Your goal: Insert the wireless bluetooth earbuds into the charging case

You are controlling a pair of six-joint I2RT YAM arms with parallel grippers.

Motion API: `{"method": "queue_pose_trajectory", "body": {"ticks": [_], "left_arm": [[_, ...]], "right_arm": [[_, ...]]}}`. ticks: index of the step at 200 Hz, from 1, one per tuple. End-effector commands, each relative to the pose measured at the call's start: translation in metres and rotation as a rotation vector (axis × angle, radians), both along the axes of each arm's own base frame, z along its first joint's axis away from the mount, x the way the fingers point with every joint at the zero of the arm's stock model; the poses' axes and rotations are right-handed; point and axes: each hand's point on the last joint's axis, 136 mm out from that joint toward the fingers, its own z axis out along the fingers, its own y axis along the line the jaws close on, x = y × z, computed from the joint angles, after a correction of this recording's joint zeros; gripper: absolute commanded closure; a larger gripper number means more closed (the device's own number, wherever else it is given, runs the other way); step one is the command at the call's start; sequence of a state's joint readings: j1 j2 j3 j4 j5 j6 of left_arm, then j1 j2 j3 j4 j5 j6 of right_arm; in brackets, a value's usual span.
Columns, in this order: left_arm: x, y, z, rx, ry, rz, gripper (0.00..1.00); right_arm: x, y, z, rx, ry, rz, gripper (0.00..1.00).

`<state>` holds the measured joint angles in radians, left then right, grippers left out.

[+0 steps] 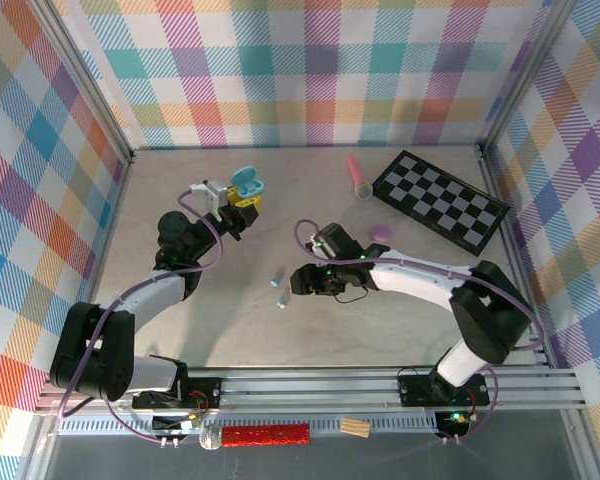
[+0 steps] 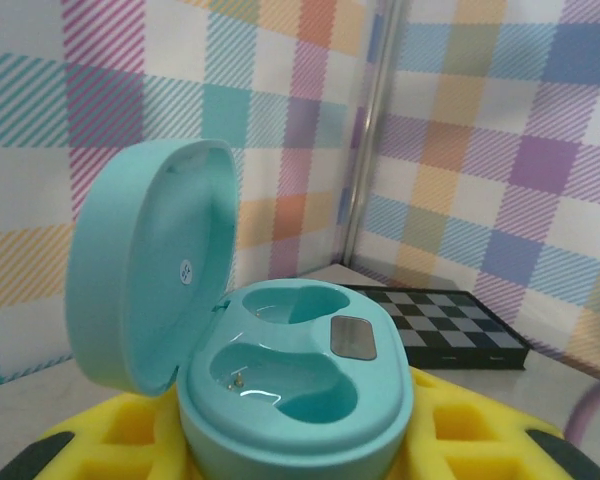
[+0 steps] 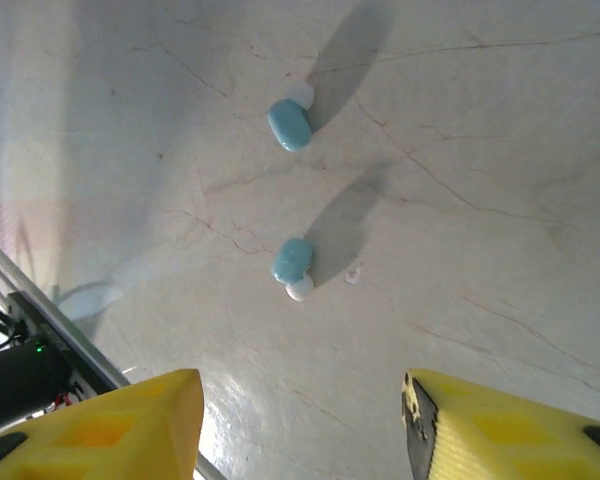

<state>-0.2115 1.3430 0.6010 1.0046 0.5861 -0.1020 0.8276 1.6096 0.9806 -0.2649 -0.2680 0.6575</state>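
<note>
The left gripper [image 1: 242, 204] is closed on the mint charging case [image 2: 295, 400] and holds it at the far left of the surface [image 1: 180, 330]. Its lid [image 2: 150, 280] stands open and both wells look empty. The right gripper [image 3: 300, 430] hangs over the middle of the surface, its yellow fingers [image 3: 100, 425] apart with nothing between them. Below it lie the nearer blue earbud [image 3: 293, 262] and the farther blue earbud [image 3: 290, 125], well apart from the case.

I see several ways this can go wrong. Each bud is tiny, smooth and rounded, so if the fingers meet it off-centre, I think it will squirt out and roll away. If the gripper descends too low, the fingers may scrape the surface. The bud also lies on its side. If it is gripped at a wrong angle, its white tip will probably not match the well, and it will sit crooked or drop out. Pressing it in may tilt the case in the left gripper, or the arriving arm may knock the lid.
</note>
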Motion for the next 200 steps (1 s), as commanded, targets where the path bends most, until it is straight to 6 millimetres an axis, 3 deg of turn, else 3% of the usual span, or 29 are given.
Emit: {"method": "queue_pose_trajectory", "body": {"ticks": [1, 80, 106, 200], "left_arm": [[0.004, 0.008, 0.028, -0.051, -0.082, -0.01, 0.66], [0.008, 0.013, 0.027, -0.049, -0.079, -0.006, 0.66], [0.008, 0.014, 0.027, -0.05, -0.08, -0.002, 0.66], [0.007, 0.01, 0.03, -0.048, -0.08, -0.029, 0.66]], "right_arm": [[0.001, 0.01, -0.006, -0.045, 0.014, -0.01, 0.49], [-0.001, 0.045, -0.042, -0.045, 0.126, 0.048, 0.52], [-0.003, 0.05, -0.051, -0.043, 0.161, 0.059, 0.53], [-0.007, 0.057, -0.067, -0.04, 0.225, 0.071, 0.7]]}}
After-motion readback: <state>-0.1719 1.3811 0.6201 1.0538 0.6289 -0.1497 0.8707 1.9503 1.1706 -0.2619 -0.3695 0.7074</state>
